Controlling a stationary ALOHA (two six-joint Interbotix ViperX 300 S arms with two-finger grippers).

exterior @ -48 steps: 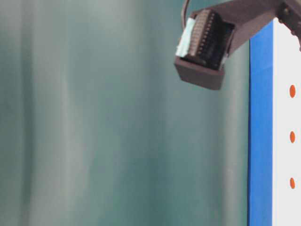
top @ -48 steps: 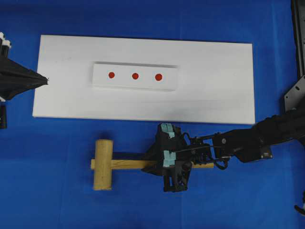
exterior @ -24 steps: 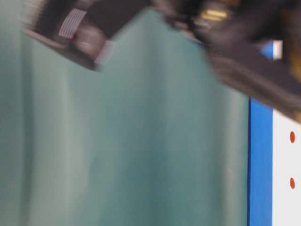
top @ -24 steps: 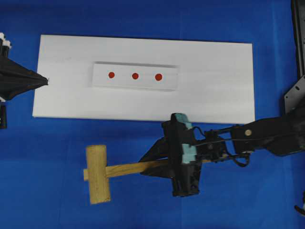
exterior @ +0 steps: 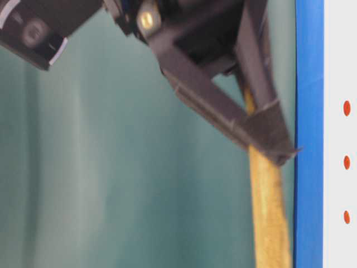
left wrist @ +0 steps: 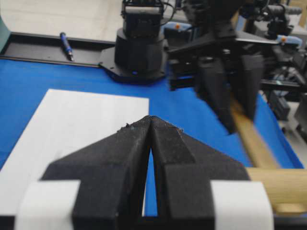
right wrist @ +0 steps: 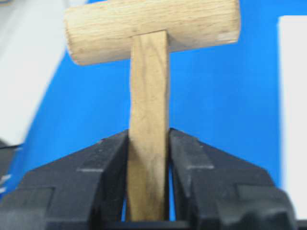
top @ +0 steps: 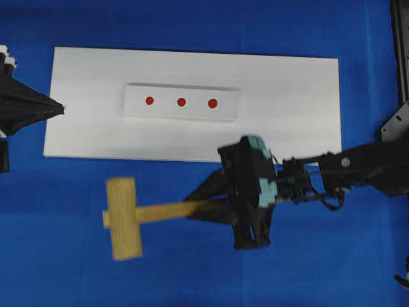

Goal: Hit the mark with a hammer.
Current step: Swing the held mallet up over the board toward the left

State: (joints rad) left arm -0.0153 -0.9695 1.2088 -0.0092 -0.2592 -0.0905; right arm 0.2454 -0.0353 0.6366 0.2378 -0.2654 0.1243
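In the right wrist view, the right end effector [right wrist: 147,158] is closed on the hammer [right wrist: 149,86]: the two black fingers [right wrist: 103,163] press the flat wooden handle from both sides, and the thick cylindrical head stands across the top of the handle, over the blue surface [right wrist: 216,105]. In the overhead view the same end effector [top: 214,203] holds the handle around its middle, and the hammer [top: 128,216] points toward the left of that view, with its head over the blue surface [top: 64,256], below the lower edge of the white board [top: 287,115]. The head looks a little blurred there.

Farther up in the overhead view, the white strip [top: 182,102] lies on the board and carries three red dots in a row. The mark [top: 213,103] is the dot at the right end of this row, and the two smaller dots [top: 165,101] are to its left. The hammer head is well apart from the mark and does not touch the board.

At the left edge of the overhead view, the left end effector [top: 61,109] rests with its tip just at the short edge of the board. In the left wrist view its fingers [left wrist: 120,153] are closed together and hold nothing [left wrist: 151,120].
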